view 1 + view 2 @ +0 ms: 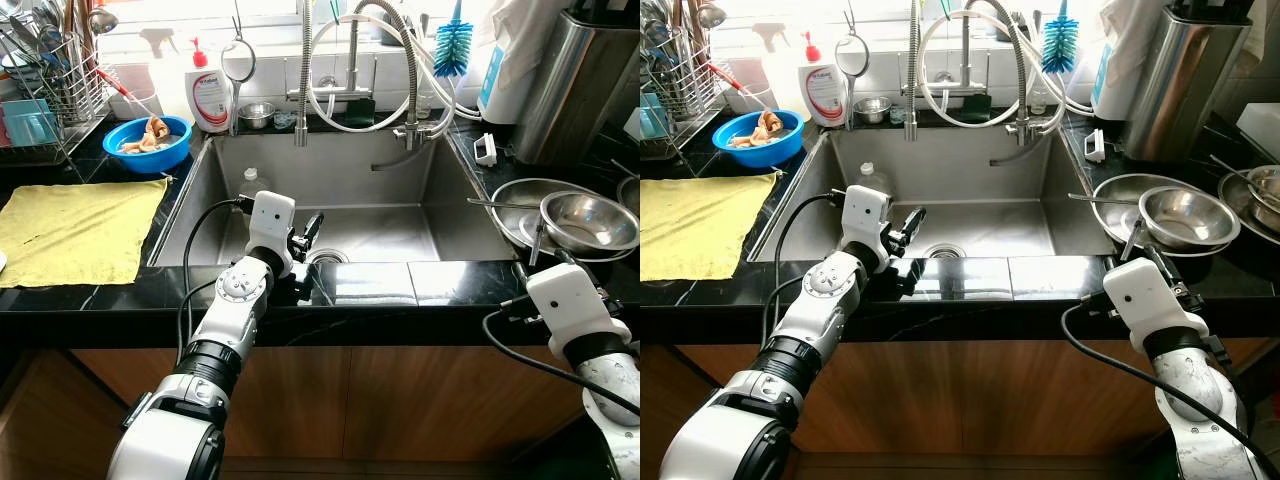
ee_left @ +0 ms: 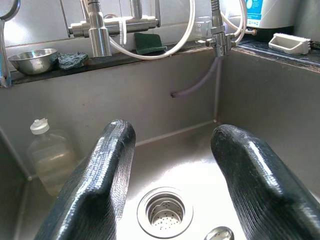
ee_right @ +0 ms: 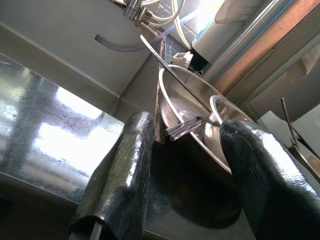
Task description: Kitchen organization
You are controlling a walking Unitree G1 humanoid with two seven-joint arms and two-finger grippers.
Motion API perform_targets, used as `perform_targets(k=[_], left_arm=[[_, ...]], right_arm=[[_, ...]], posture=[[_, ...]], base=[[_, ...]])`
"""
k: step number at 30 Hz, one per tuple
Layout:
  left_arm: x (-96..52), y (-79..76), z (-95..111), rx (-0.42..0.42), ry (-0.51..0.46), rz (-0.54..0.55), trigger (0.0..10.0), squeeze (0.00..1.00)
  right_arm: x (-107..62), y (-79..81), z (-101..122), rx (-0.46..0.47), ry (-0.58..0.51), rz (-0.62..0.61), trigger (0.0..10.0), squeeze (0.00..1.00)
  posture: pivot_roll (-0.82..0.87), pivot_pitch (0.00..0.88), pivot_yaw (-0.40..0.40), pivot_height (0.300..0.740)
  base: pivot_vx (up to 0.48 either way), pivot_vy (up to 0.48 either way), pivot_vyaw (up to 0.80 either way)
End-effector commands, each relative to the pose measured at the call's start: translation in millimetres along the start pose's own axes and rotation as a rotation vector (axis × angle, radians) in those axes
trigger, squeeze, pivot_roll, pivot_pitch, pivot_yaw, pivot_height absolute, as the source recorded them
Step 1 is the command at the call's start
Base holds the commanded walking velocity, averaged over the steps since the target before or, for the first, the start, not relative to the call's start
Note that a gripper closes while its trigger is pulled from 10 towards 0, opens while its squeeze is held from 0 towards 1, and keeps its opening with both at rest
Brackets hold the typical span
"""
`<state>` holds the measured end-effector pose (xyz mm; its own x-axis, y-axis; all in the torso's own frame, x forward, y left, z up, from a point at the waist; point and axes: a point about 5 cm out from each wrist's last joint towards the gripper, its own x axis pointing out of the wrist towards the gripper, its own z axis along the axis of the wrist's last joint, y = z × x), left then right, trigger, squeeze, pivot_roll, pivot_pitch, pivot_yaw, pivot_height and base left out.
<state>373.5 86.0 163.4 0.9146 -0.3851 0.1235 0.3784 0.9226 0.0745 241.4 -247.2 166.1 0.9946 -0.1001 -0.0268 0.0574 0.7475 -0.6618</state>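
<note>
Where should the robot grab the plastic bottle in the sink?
Probably by the white cap and narrow neck of the bottle, coming from above. It stands upright in the sink's back left corner, walls close behind and beside it, so its wide body leaves little room for the jaws.

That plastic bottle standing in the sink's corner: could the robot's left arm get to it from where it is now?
Probably yes. The left gripper hangs open over the sink near the drain, and the plastic bottle stands upright in the back corner with bare steel between them. Nothing blocks the way.
</note>
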Motion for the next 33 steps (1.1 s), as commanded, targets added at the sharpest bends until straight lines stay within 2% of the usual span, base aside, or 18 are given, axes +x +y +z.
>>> perform_targets(k=[1, 6, 18, 26, 33], left_arm=[[-0.6, 0.8, 3.0, 0.005, -0.009, 0.002, 10.0, 0.00], [-0.9, -0.9, 1.4, 0.001, -0.004, -0.002, 10.0, 0.00], [-0.9, -1.4, 1.5, -0.003, -0.006, 0.002, 10.0, 0.00], [-0.4, -2.6, 1.1, -0.009, -0.003, 0.005, 10.0, 0.00], [-0.2, -2.6, 1.2, -0.012, -0.004, 0.008, 10.0, 0.00]], right_arm=[[2.6, -1.6, 1.5, 0.000, 0.010, -0.015, 10.0, 0.00], [4.5, -1.9, -1.6, 0.009, 0.047, -0.037, 10.0, 0.00], [6.1, -3.7, -2.5, 0.009, 0.056, -0.049, 10.0, 0.00], [14.1, -6.7, 0.8, -0.021, 0.038, -0.032, 10.0, 0.00], [18.9, -2.5, -2.0, -0.025, 0.050, 0.005, 10.0, 0.00]], posture=[[-0.04, 0.000, 0.066, 0.740], [-0.05, 0.000, 0.067, 0.740], [-0.04, 0.000, 0.063, 0.740], [-0.04, 0.000, 0.061, 0.740], [-0.04, 0.000, 0.058, 0.740]], base=[[0.000, 0.000, 0.00], [0.000, 0.000, 0.00], [0.000, 0.000, 0.00], [0.000, 0.000, 0.00], [0.000, 0.000, 0.00]])
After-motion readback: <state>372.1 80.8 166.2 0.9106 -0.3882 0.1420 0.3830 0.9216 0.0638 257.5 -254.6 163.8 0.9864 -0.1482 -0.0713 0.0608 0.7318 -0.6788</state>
